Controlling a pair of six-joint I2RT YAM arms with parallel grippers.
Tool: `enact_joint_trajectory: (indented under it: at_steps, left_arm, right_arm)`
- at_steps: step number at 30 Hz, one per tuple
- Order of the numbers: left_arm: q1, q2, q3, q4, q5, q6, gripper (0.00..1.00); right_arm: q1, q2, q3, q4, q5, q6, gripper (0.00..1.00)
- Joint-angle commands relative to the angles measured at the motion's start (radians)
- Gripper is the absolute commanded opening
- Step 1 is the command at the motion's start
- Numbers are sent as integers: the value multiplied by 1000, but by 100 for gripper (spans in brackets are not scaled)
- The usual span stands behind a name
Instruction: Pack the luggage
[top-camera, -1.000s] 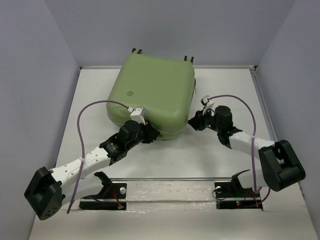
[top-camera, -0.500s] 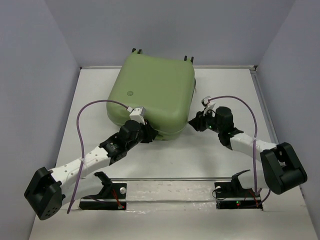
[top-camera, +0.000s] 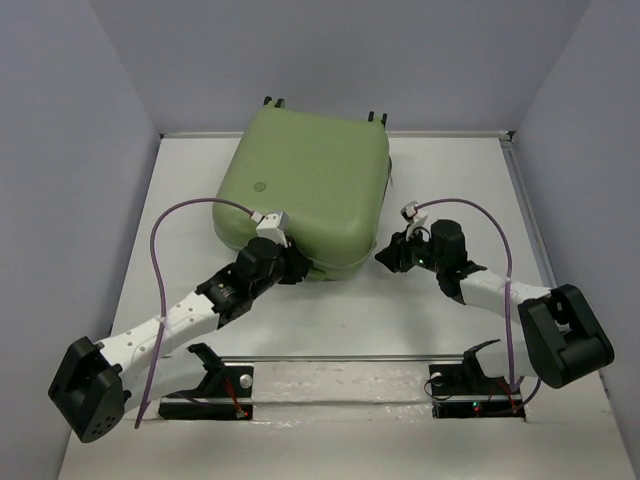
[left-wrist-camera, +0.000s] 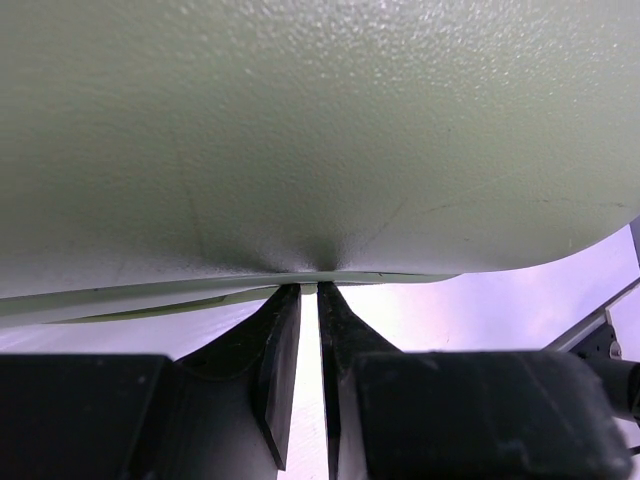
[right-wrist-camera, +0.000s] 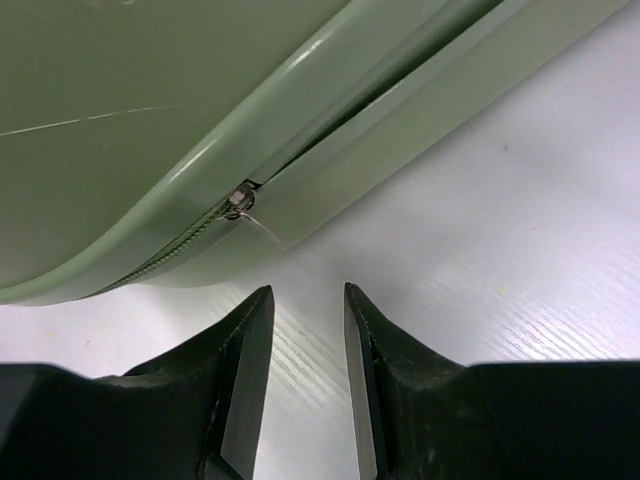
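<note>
The luggage (top-camera: 305, 190) is a pale sage-green hard-shell case lying flat at the back middle of the table, its lid down. My left gripper (top-camera: 298, 268) is at its front edge. In the left wrist view the luggage (left-wrist-camera: 300, 130) fills the top, and the left gripper (left-wrist-camera: 309, 290) is nearly shut, its tips pinching the shell's rim. My right gripper (top-camera: 383, 258) stands open just off the front right corner. In the right wrist view the right gripper (right-wrist-camera: 308, 292) hovers over bare table, a short way from the zipper slider (right-wrist-camera: 238, 203) on the luggage (right-wrist-camera: 150, 120).
The white table (top-camera: 450, 180) is walled in grey on the left, back and right. A metal rail (top-camera: 340, 358) and both arm bases run along the near edge. The case's black wheels (top-camera: 272, 101) point to the back wall.
My right gripper has slid a little nearer, closer to the luggage's front right corner, and its fingers have parted slightly. The left arm has barely moved.
</note>
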Motion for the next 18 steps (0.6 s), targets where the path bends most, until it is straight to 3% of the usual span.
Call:
enact_joint_trajectory:
  at_steps: [1, 3, 18]
  left_arm:
    - [20, -36, 54, 44, -60, 30, 25]
    - [25, -39, 51, 44, -59, 30, 25]
    - [41, -37, 60, 26, -57, 33, 25]
  right_arm:
    - [-3, -13, 16, 89, -68, -40, 42]
    - [-3, -27, 6, 112, -40, -40, 53]
    - [-3, 82, 52, 285, -130, -64, 52]
